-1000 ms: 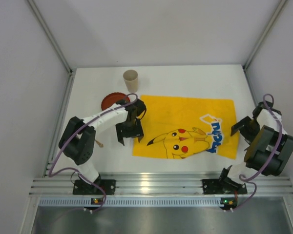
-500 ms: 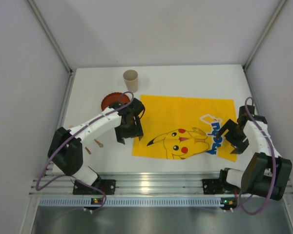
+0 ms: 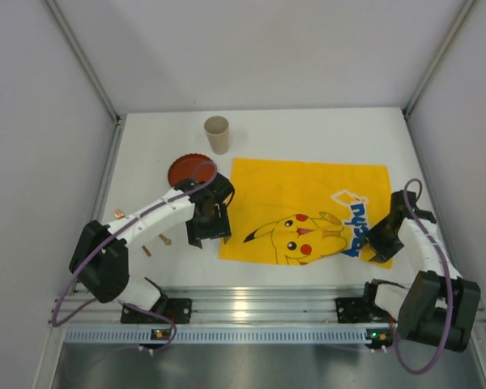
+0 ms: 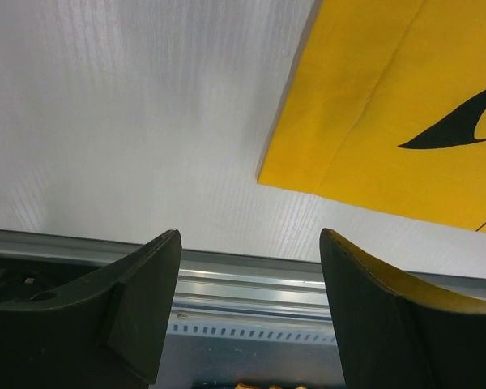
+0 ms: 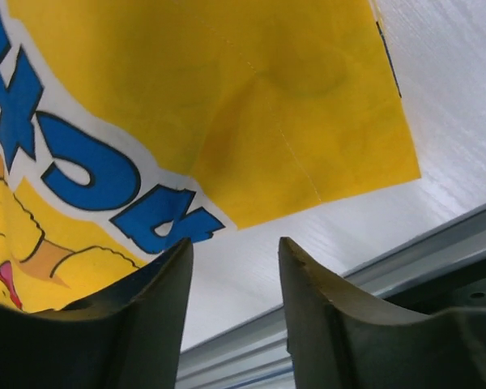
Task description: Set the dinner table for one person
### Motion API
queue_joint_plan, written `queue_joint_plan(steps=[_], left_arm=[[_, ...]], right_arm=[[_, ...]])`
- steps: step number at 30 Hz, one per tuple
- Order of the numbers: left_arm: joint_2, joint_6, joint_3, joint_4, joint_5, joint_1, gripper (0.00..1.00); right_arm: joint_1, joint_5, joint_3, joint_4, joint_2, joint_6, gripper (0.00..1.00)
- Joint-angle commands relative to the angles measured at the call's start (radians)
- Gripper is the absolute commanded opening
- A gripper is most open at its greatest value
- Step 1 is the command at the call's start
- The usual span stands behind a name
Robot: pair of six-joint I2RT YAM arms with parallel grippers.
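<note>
**mk_tinkers:** Left hand [image 4: 251,237] is released, jaws wide with nothing between them, hanging just over the near left corner of the yellow Pikachu cloth [image 4: 373,97]. Why park there?

**servo_sue:** My guess is it's lining up a corner pinch. Right hand [image 5: 235,243] mirrors it over the near right corner. Its fingers are apart with nothing caught, and only bare worktop [image 5: 470,121] shows through the gap. Two corners, two hands, so it looks like they want to tug or square the cloth up as a placemat.

**mk_tinkers:** And the thing being set, where's that?

**servo_sue:** That's the white worktop under everything, with the aluminium rail [image 3: 259,308] along the near edge by the arm bases. The cloth lies on its middle-right part. There's a small ridge in the fabric near the right corner, so maybe that's what needs smoothing.

**mk_tinkers:** Dishes?

**servo_sue:** Red plate [image 3: 184,168] sits off the cloth, just beside its far left corner, with the beige cup [image 3: 216,134] beyond it. A few small brownish bits [image 3: 164,239] lie on both sides of the left arm, too small to tell what they are. Nothing's on the cloth, so I'd say the setting has barely begun.
</note>
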Motion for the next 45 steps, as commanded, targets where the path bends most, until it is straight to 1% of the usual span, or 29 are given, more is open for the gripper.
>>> queue_joint_plan(steps=[1, 3, 4, 6, 7, 9, 10, 12, 13, 15, 18, 22, 26, 27, 30, 34, 35, 37, 38, 39, 40, 41, 42, 44, 45], left_arm=[[-0.077, 0.016, -0.04, 0.023, 0.019, -0.002, 0.74], [-0.105, 0.009, -0.077, 0.028, 0.022, -0.003, 0.74], [-0.109, 0.009, -0.094, 0.03, 0.027, -0.003, 0.74], [-0.125, 0.012, -0.109, 0.027, 0.035, -0.002, 0.73], [-0.129, 0.014, -0.12, 0.023, 0.035, -0.003, 0.73], [-0.138, 0.023, -0.126, 0.011, 0.025, -0.002, 0.73], [-0.141, 0.026, -0.129, 0.005, 0.013, -0.002, 0.73], [-0.148, 0.028, -0.132, -0.001, 0.007, -0.002, 0.73], [-0.149, 0.026, -0.134, -0.001, 0.007, -0.002, 0.73], [-0.154, 0.019, -0.138, 0.0, 0.013, 0.0, 0.73], [-0.151, 0.012, -0.141, 0.01, 0.022, 0.0, 0.72], [-0.137, 0.019, -0.138, 0.01, 0.019, 0.0, 0.72], [-0.128, 0.022, -0.135, 0.01, 0.019, -0.002, 0.72], [-0.125, 0.022, -0.135, 0.011, 0.019, 0.0, 0.72], [-0.115, 0.023, -0.132, 0.013, 0.022, 0.0, 0.72], [-0.085, 0.029, -0.106, 0.022, 0.033, 0.0, 0.72], [-0.067, 0.029, -0.098, 0.023, 0.032, -0.002, 0.72], [-0.05, 0.031, -0.071, 0.027, 0.029, -0.002, 0.72], [-0.033, 0.031, -0.062, 0.028, 0.03, 0.0, 0.72], [-0.025, 0.032, -0.04, 0.03, 0.029, 0.0, 0.72], [-0.019, 0.034, -0.029, 0.03, 0.025, -0.002, 0.72], [-0.007, 0.035, -0.017, 0.03, 0.018, 0.0, 0.72], [0.0, 0.04, -0.006, 0.034, 0.012, 0.0, 0.72], [0.022, 0.057, 0.017, 0.062, -0.008, 0.0, 0.73], [0.033, 0.065, 0.023, 0.079, -0.019, -0.002, 0.73]], right_arm=[[0.013, 0.006, -0.039, 0.137, 0.008, 0.071, 0.44], [0.013, 0.005, -0.053, 0.202, -0.001, 0.088, 0.39], [0.013, 0.005, -0.053, 0.269, -0.016, 0.094, 0.31], [0.013, -0.004, -0.062, 0.345, -0.04, 0.103, 0.24], [0.013, -0.006, -0.067, 0.403, -0.047, 0.109, 0.18], [0.012, 0.005, -0.066, 0.42, -0.023, 0.115, 0.11], [0.013, 0.015, -0.062, 0.405, 0.024, 0.117, 0.0], [0.012, 0.015, -0.065, 0.391, 0.072, 0.123, 0.0], [0.012, 0.04, -0.085, 0.383, 0.1, 0.131, 0.0], [0.012, 0.037, -0.114, 0.389, 0.103, 0.141, 0.0], [0.013, 0.025, -0.18, 0.4, 0.062, 0.177, 0.0], [0.013, 0.025, -0.24, 0.362, -0.055, 0.203, 0.0], [0.018, 0.049, -0.202, 0.215, -0.164, 0.178, 0.0], [0.016, 0.045, -0.19, 0.165, -0.229, 0.166, 0.0], [0.016, 0.048, -0.116, 0.072, -0.346, 0.135, 0.0], [0.016, 0.038, -0.021, -0.029, -0.366, 0.106, 0.0], [0.016, 0.026, -0.015, -0.038, -0.354, 0.097, 0.01], [0.018, 0.025, -0.004, -0.019, -0.316, 0.068, 0.18], [0.016, 0.0, 0.0, 0.001, -0.302, 0.059, 0.3], [0.016, 0.0, 0.008, 0.052, -0.267, 0.049, 0.55], [0.018, 0.0, 0.034, 0.076, -0.239, 0.04, 0.62], [0.016, -0.006, 0.052, 0.101, -0.21, 0.037, 0.65], [0.016, -0.012, 0.075, 0.138, -0.139, 0.036, 0.66], [0.018, -0.037, 0.151, 0.171, -0.061, 0.034, 0.66], [0.019, -0.047, 0.177, 0.202, 0.01, 0.031, 0.66]])
